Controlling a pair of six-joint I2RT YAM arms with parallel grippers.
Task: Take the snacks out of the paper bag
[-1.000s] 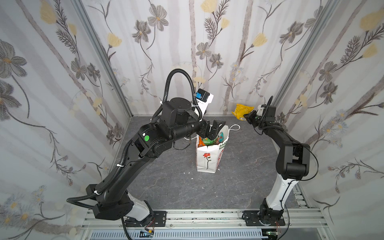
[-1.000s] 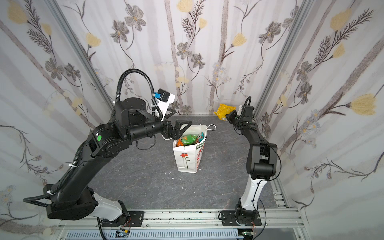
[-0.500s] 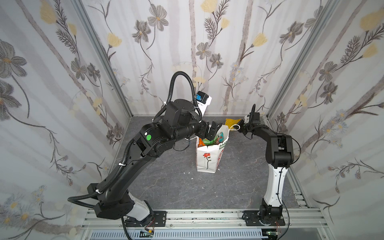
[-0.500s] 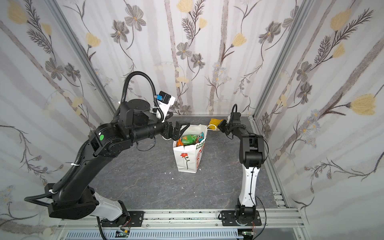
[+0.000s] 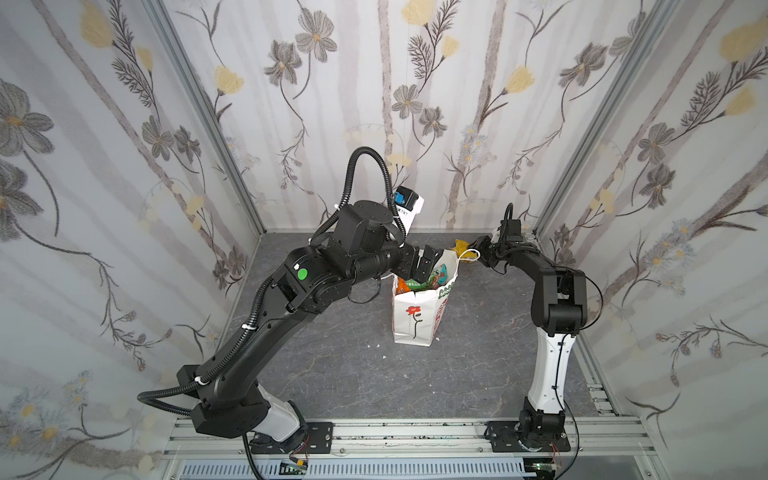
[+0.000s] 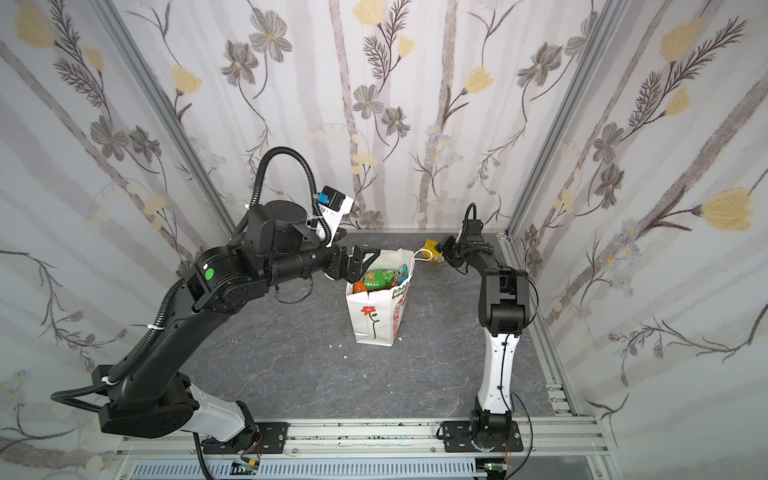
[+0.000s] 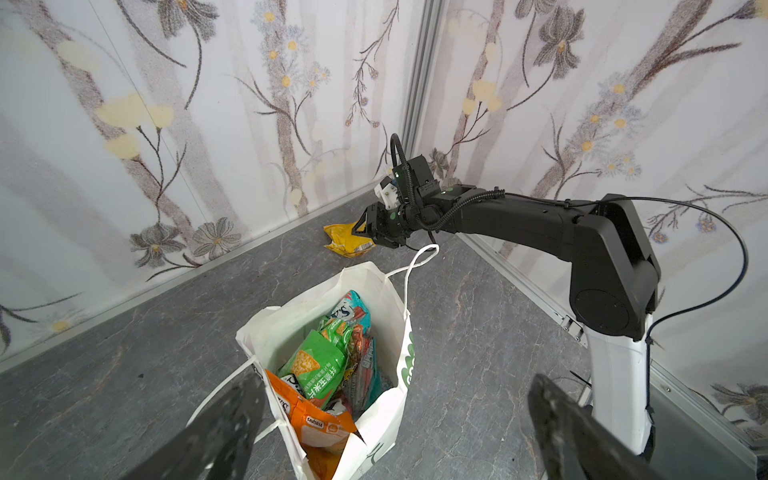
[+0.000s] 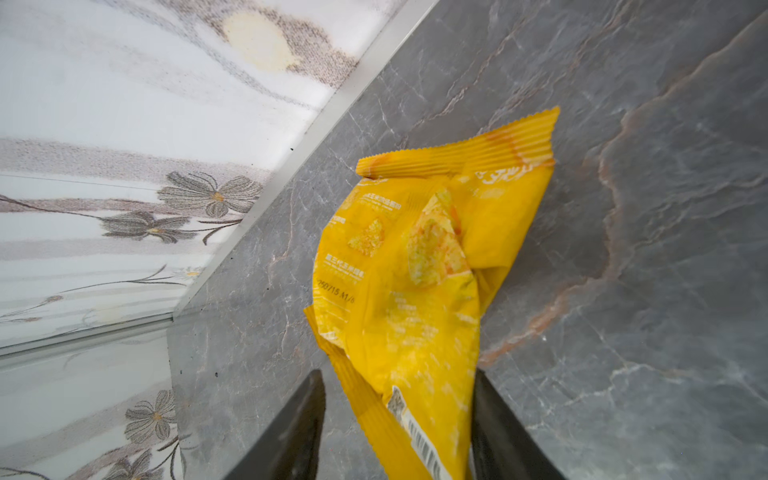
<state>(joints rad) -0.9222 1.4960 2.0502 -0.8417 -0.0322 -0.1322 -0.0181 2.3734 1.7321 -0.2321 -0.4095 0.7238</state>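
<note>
You face a robot test booth: flowered wall panels, metal corner posts, grey floor, arms bolted to a rail.

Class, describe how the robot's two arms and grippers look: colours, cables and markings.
Left arm: black, white link at the base, ribbed black cable hose, round green sticker. Right arm: slimmer, black above a white lower link, thin black cable. Left gripper and right gripper: black parallel fingers.
</note>
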